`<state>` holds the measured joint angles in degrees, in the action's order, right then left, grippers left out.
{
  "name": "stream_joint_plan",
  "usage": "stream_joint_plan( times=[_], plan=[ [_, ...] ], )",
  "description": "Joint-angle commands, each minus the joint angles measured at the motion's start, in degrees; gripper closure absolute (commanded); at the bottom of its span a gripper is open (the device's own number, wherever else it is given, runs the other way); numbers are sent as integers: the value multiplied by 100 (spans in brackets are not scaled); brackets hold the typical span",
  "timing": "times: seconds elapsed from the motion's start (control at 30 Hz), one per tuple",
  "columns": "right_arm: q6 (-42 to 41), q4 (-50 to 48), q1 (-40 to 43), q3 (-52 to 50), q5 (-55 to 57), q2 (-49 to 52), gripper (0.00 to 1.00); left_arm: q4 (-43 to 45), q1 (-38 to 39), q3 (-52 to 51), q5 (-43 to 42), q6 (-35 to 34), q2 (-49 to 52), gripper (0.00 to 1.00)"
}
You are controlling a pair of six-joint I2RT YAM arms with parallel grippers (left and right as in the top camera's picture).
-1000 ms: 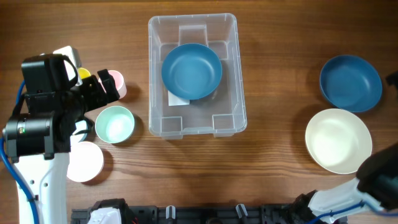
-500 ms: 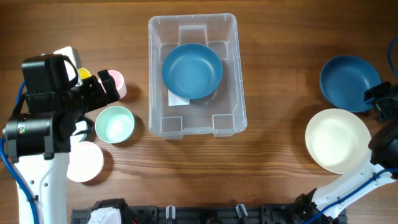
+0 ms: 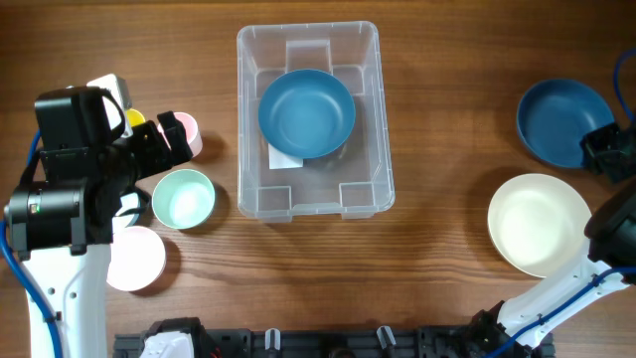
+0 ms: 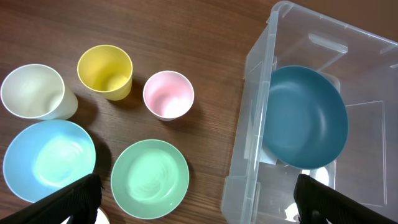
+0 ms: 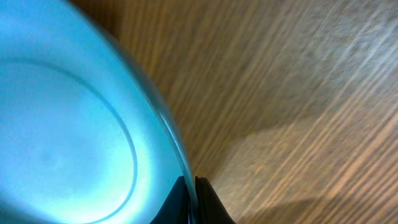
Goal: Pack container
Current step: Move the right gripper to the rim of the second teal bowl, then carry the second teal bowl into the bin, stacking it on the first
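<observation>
Wood-grain surface (image 3: 447, 99) carries the container (image 3: 307, 30): clear rigid plastic, rectangular, rounded rim, open side up, near the far-centre, long axis running front to back. A teal bowl (image 3: 306, 112) inside hides part of its white label (image 3: 283, 160). Left pincer (image 4: 196, 190): fingers wide apart, empty. Right pincer (image 5: 191, 194): clamped on the dark blue bowl (image 3: 558, 119) rim.

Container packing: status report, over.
Left gripper open by pink cup. Right gripper shut on dark blue bowl rim. Container holds one blue bowl. Nothing blocking.
</observation>
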<state>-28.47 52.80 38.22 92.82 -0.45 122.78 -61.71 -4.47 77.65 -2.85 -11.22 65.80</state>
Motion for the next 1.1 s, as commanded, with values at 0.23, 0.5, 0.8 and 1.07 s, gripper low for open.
stream_joint_plan(
  times=[0.23, 0.5, 0.8, 1.07],
  plan=[
    [157, 63, -1405, 223, -280, -1908, 96, 15, -26, 59, -68, 28, 22, 0],
    [144, -92, -4148, 223, -343, -3185, 96, 13, -26, 59, -68, 28, 22, 0],
    [-46, -1272, -6098, 223, 208, -2243, 96, 13, -26, 59, -70, 28, 22, 0],
    [-166, -1338, -6402, 223, 210, -973, 96, 9, -26, 59, -70, 28, 22, 0]
  ],
)
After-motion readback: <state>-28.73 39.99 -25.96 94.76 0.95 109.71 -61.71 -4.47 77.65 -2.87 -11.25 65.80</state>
